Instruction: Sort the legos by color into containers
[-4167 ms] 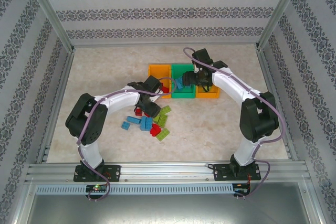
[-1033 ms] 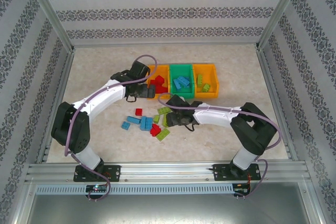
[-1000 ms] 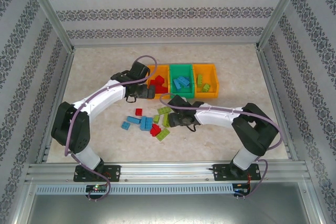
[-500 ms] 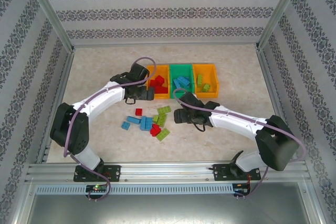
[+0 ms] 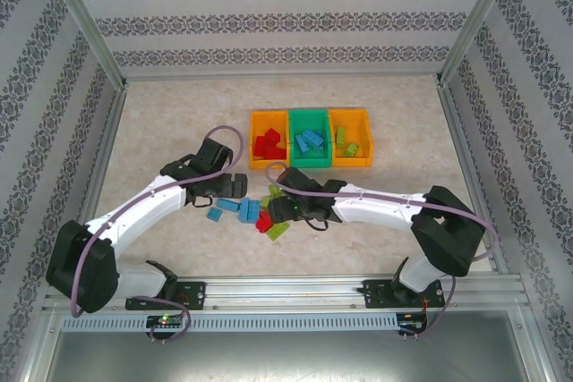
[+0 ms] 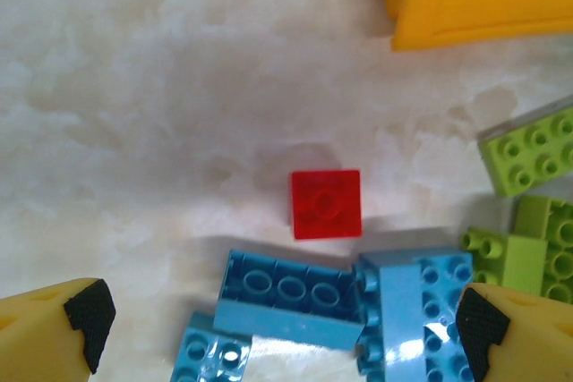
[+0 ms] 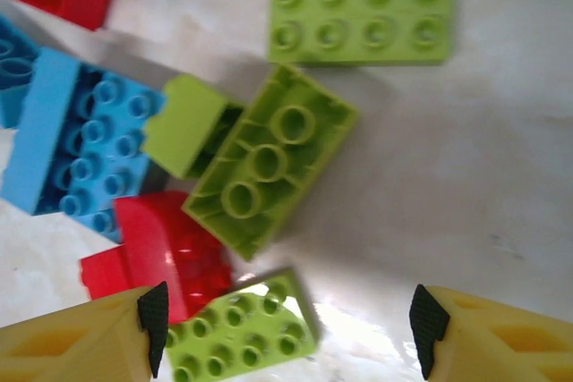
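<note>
The containers stand in a row: an orange bin (image 5: 258, 119) with red legos, a green bin (image 5: 310, 116) with blue ones, and an orange bin (image 5: 363, 118) with lime ones. Loose legos (image 5: 248, 210) lie in a pile in front of them. My left gripper (image 5: 231, 188) hovers open over the pile's left side, above a small red brick (image 6: 326, 204) and an upturned blue brick (image 6: 295, 297). My right gripper (image 5: 285, 212) is open over the pile's right side. A lime plate (image 7: 242, 328) lies by its left fingertip (image 7: 154, 310), beside a red brick (image 7: 157, 252) and an upturned lime brick (image 7: 269, 158).
A corner of the left orange bin (image 6: 474, 6) shows at the top of the left wrist view. Two blue bricks (image 5: 216, 214) lie left of the pile. Metal frame rails (image 5: 269, 291) and patterned walls enclose the table. Both arms meet over the pile.
The left gripper has come back from the left orange bin down to the pile. The right gripper has swung left and nearer, from below the bins onto the pile's right side.
</note>
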